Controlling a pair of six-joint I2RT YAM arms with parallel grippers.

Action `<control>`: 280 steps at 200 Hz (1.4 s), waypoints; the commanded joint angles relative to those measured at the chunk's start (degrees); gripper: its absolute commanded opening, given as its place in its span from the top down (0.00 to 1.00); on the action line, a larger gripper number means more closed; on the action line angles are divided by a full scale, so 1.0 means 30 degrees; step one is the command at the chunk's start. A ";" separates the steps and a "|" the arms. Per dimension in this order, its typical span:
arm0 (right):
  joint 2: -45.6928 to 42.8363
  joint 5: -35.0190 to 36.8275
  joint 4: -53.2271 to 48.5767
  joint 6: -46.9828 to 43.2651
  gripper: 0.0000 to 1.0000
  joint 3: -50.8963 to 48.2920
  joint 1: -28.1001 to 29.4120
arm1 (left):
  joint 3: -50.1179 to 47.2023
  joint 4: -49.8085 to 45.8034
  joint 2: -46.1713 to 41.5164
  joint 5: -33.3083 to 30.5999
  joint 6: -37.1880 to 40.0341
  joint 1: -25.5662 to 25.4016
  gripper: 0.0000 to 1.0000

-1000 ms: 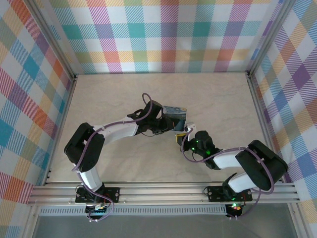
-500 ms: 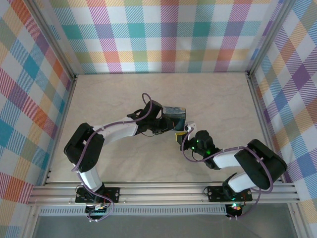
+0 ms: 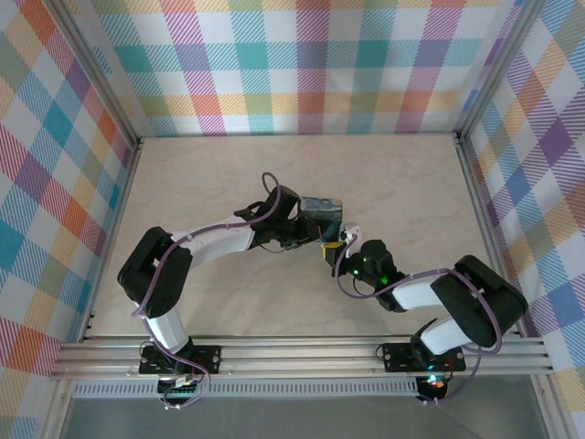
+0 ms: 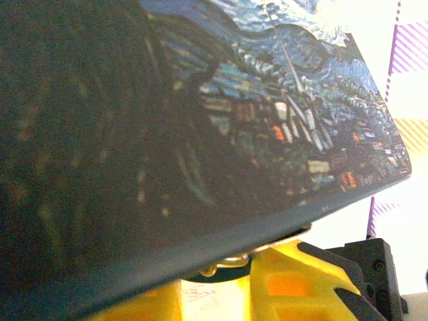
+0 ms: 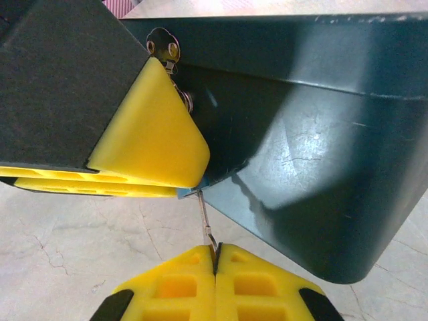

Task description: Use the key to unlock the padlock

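Observation:
In the right wrist view my right gripper (image 5: 215, 257) is shut on the thin metal key (image 5: 206, 224). The key's tip enters a small blue corner of the padlock (image 5: 190, 192). The rest of the padlock is hidden under the yellow fingers (image 5: 150, 137) of my left gripper (image 3: 324, 240), which pinch it. In the left wrist view the left gripper (image 4: 221, 294) sits below the painted tin (image 4: 221, 114), and a silvery shackle loop (image 4: 257, 258) shows just under the tin's edge. From above, the right gripper (image 3: 337, 252) meets the left one beside the tin (image 3: 323, 209).
The dark-blue tin's side wall (image 5: 321, 154) stands close to the right of the key, with a metal hasp (image 5: 164, 47) near its top corner. The beige table (image 3: 228, 174) is ringed by checked walls and an aluminium rail (image 3: 302, 352) at the near edge.

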 commanded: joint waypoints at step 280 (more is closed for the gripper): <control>0.0483 -0.0165 0.2245 -0.0105 0.98 0.0513 -0.0175 | 0.0695 0.0151 -0.0699 0.0693 -0.0033 0.0248 1.00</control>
